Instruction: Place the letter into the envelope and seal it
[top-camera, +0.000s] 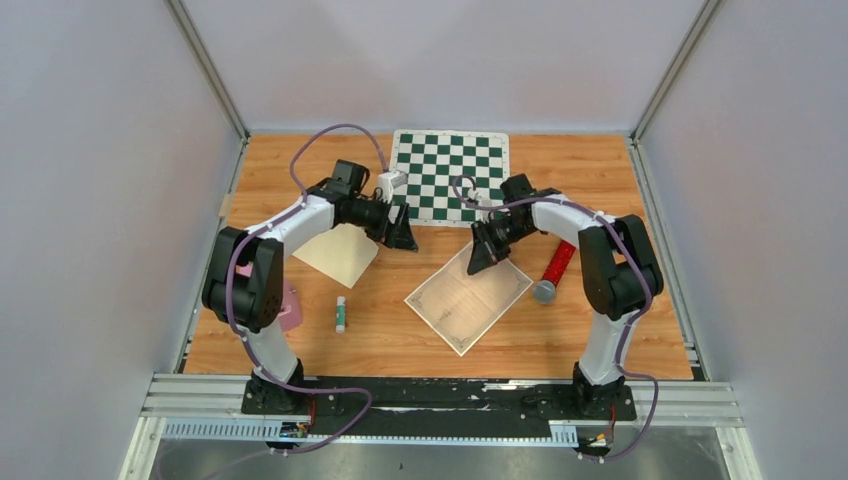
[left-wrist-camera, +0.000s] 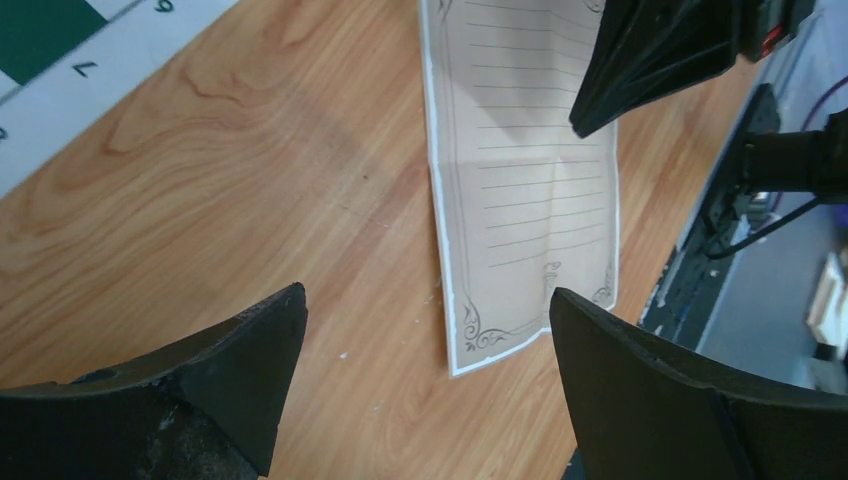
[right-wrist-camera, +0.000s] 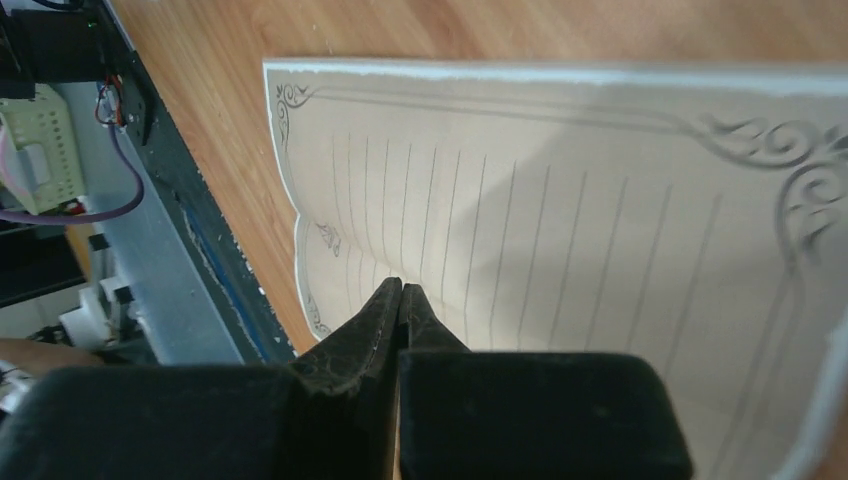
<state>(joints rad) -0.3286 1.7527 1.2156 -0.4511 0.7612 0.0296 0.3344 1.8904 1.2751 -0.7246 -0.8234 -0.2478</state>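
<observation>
While I look down from above the two arms, the letter (top-camera: 468, 297) lies slantwise on the desk (top-camera: 610, 335), with the tips of the right jaws down on its far corner. The envelope (top-camera: 337, 252) lies just to the left of the left jaws, partly under that arm and well apart from the right jaws. A chessboard (top-camera: 449, 177) sits beyond both pairs of jaws. A glue stick (top-camera: 341, 313) lies on the near side of the left jaws, and a red tube (top-camera: 552, 270) lies just outside the right ones.

From the left wrist, the left jaws stand spread wide with bare wood and the near end of the letter between them. The letter runs away ahead of them, toward the right-hand finger. At its far end the dark tip of the right jaws meets the sheet's edge.

From the right wrist, the right jaws are pressed tight together, tips on the ruled sheet, which stretches out ahead of them. Its left edge looks slightly bowed up. Whether any paper is actually caught between them I cannot tell.

I take the step to be picking up the letter by that corner. Done well, the lift would be small and slow at first, to show whether the corner comes up with the tips. Then the sheet should travel low toward the envelope without dragging or creasing, while the left jaws go to steady the envelope.
</observation>
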